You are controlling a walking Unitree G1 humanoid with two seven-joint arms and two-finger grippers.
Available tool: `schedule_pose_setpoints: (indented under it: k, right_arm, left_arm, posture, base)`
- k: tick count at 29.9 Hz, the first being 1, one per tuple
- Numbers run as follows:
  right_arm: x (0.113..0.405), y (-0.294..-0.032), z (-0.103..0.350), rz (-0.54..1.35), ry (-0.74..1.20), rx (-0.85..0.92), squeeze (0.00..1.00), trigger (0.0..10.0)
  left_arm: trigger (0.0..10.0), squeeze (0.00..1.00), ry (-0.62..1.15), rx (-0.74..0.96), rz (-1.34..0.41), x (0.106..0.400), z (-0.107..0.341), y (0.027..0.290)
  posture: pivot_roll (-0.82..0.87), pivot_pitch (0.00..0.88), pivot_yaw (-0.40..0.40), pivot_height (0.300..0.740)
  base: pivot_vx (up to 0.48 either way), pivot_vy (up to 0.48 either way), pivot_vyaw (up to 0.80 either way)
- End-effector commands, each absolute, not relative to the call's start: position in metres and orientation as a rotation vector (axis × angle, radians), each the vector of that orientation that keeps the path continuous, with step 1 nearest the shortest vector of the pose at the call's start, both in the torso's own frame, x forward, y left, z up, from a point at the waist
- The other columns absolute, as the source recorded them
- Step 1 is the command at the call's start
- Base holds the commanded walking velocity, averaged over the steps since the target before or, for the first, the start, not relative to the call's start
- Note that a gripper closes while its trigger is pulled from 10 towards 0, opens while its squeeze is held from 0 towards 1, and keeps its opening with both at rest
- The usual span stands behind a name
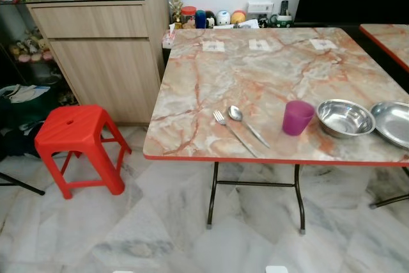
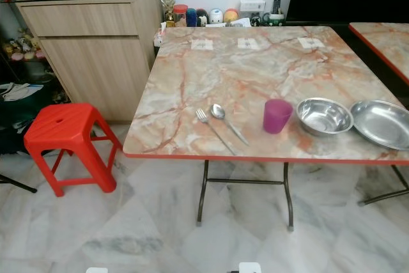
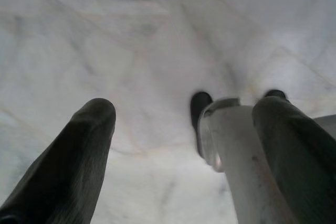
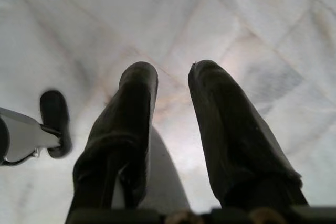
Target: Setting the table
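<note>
Marble floor (image 3: pixel 157 40) lies just beyond both end effectors, which hang idle over it. The left end effector (image 3: pixel 184 114) is spread wide; the right end effector (image 4: pixel 173 85) is parted by a narrow gap — empty. Well ahead of them, near the desk (image 1: pixel 268 68) front edge, sit fork (image 1: pixel 231 130), spoon (image 1: pixel 246 123), purple cup (image 1: pixel 298 117), steel bowl (image 1: pixel 345 118) and steel plate (image 1: pixel 393 123) — in a row.

Both arms hang down, their cameras looking at the floor. The left gripper (image 3: pixel 184 114) has its two black fingers (image 3: pixel 79 150) spread wide apart. The right gripper (image 4: pixel 173 74) holds its fingers (image 4: pixel 223 124) closer, with a narrow gap between the tips. Neither grips anything. A foot (image 4: pixel 55 121) stands below.
</note>
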State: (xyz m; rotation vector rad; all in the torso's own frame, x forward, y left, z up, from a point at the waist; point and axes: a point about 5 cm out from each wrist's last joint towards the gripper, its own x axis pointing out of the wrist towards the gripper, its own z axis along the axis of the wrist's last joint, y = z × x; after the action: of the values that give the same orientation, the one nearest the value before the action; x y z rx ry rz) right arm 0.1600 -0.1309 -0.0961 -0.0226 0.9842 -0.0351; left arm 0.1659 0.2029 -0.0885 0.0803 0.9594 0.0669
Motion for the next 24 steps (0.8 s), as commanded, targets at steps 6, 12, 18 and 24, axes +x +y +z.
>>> schedule_pose_setpoints:
  k: [6,12,18,24]
  right_arm:
    - [0.18,-0.183,-0.087,-0.145,0.995,0.202,0.0,10.0]
    - [0.18,-0.183,-0.088,-0.138,1.002,0.193,0.0,10.0]
    - [0.179,-0.183,-0.088,-0.138,1.003,0.194,0.0,10.0]
    - [0.178,-0.182,-0.088,-0.144,1.003,0.2,0.0,10.0]
  left_arm:
    - [10.0,0.0,0.986,-0.066,0.244,0.145,-0.086,0.253]
    - [10.0,0.0,0.992,-0.067,0.253,0.141,-0.086,0.258]
    - [10.0,0.0,0.994,-0.063,0.257,0.139,-0.084,0.264]
    - [10.0,0.0,0.995,-0.059,0.251,0.14,-0.084,0.263]
  posture:
    - [0.01,0.0,-0.009,0.74]
    - [0.01,0.0,-0.01,0.74]
    - [0.01,0.0,-0.009,0.74]
    - [0.01,0.0,-0.007,0.74]
  base:
    - [0.0,-0.48,0.0]
    - [0.0,-0.48,0.0]
    - [0.0,-0.48,0.0]
    - [0.0,-0.462,0.0]
